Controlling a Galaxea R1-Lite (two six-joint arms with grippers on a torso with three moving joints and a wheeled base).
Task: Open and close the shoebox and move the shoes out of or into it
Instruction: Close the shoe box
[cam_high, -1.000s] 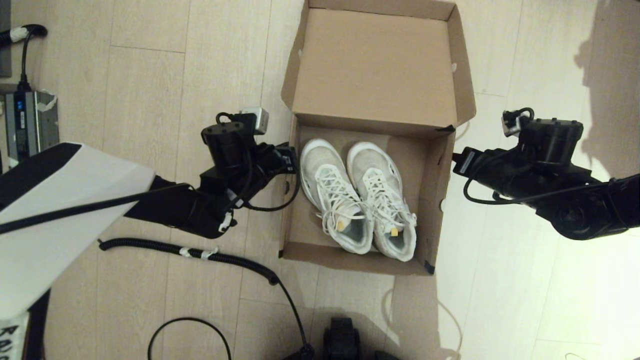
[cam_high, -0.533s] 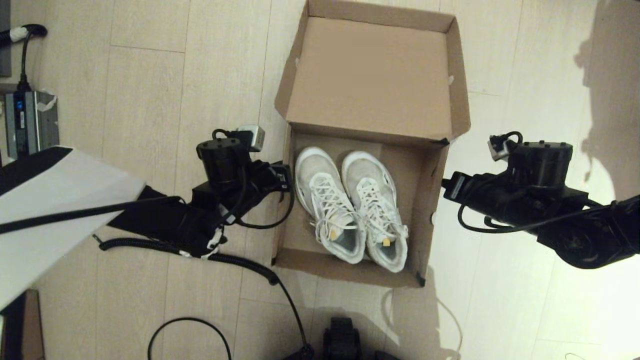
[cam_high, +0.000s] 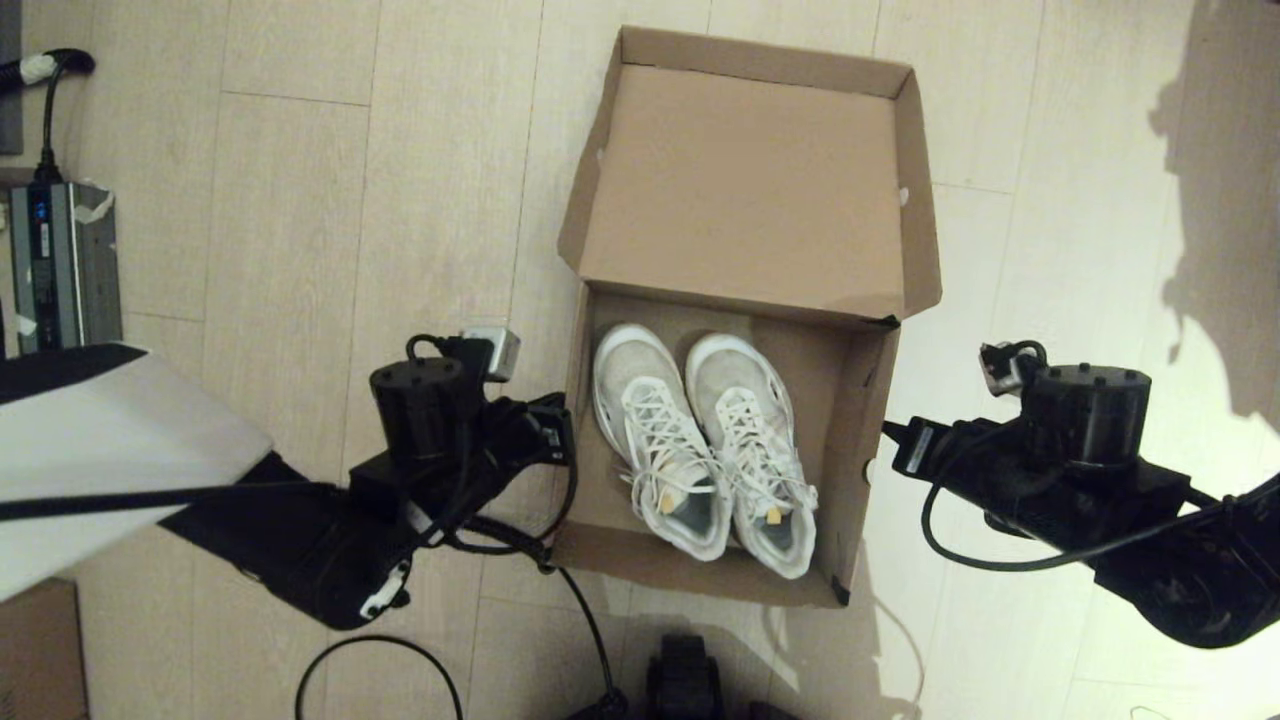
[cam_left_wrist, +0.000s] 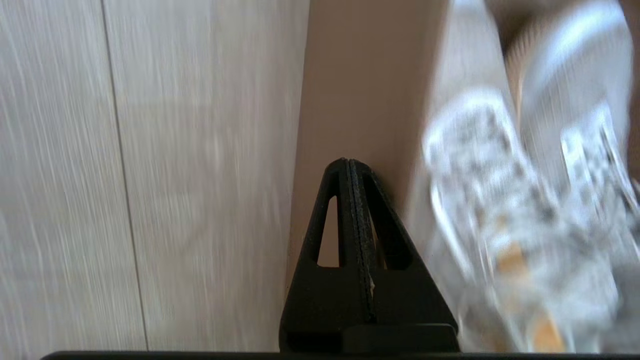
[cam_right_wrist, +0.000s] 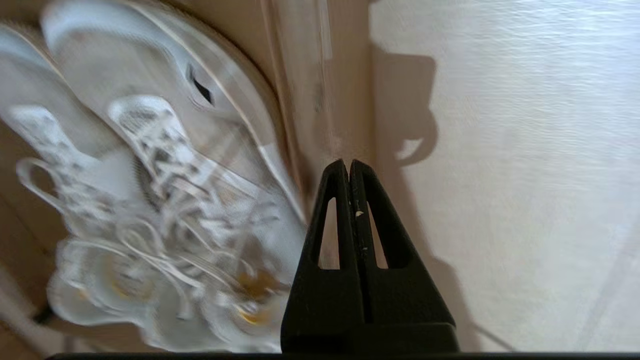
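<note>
Brown cardboard shoebox (cam_high: 850, 440) with a hinged flap lid sits on the pale wood-plank floor (cam_high: 300, 200), lid thrown back and away from the robot, and the pair of white mesh lace-up sneakers (cam_high: 705, 445) lies inside, side by side, toes toward the lid hinge and heels toward the robot. Their long axes run roughly fore and aft, so they lie crosswise to both tools. The left gripper (cam_left_wrist: 350, 170) has its two black fingers pressed together and holding nothing; it sits just outside the box's left wall, with the sneakers directly inward of its tip. The right gripper (cam_right_wrist: 348, 170) is likewise pinched closed and empty, just outside the right wall, with the sneakers inward on its own side. The box lies squarely between the two tools. The left-hand sneaker lies close to the left wall, so I judge the left arm slightly nearer to a shoe; either tool would need to spread its fingers and clear the wall first.
</note>
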